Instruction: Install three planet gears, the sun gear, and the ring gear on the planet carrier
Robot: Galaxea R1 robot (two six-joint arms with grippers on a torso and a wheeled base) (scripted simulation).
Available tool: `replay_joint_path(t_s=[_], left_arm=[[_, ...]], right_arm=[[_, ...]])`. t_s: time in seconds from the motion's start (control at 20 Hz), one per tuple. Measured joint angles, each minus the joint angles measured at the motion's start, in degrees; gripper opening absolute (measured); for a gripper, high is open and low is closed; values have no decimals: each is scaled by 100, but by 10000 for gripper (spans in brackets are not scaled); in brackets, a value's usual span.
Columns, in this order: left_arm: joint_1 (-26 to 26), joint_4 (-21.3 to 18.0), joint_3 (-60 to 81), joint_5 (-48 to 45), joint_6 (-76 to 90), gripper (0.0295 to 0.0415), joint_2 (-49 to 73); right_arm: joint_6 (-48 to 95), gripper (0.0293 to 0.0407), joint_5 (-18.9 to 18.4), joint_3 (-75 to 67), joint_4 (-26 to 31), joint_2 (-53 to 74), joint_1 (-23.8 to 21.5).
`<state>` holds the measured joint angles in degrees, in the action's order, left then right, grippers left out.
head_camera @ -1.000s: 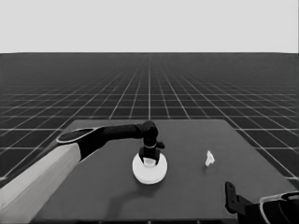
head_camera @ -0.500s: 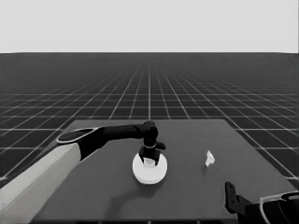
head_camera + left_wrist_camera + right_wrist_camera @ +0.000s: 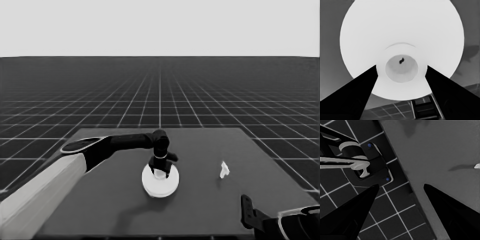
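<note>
Left gripper: fingers apart, flanking raised hub of larger round part, mid-table
Right gripper: parked at near right corner, fingers apart, empty
Thin white piece: well right
Step advice: lower level, keep centred, rotate gently until seated

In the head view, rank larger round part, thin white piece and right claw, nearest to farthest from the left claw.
1. Larger round part, under the left claw, mid-table.
2. Thin white piece, off to the right.
3. Right claw, parked at lower right corner.
</note>
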<state>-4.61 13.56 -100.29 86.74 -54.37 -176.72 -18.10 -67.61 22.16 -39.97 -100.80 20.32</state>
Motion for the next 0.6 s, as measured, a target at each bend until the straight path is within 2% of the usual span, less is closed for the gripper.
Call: replay_joint_path(t_s=[0.6], left_arm=[[-3, 2, -2, 0, 600, 348, 3]], right_arm=[[0, 385, 0, 0, 0, 0, 0]])
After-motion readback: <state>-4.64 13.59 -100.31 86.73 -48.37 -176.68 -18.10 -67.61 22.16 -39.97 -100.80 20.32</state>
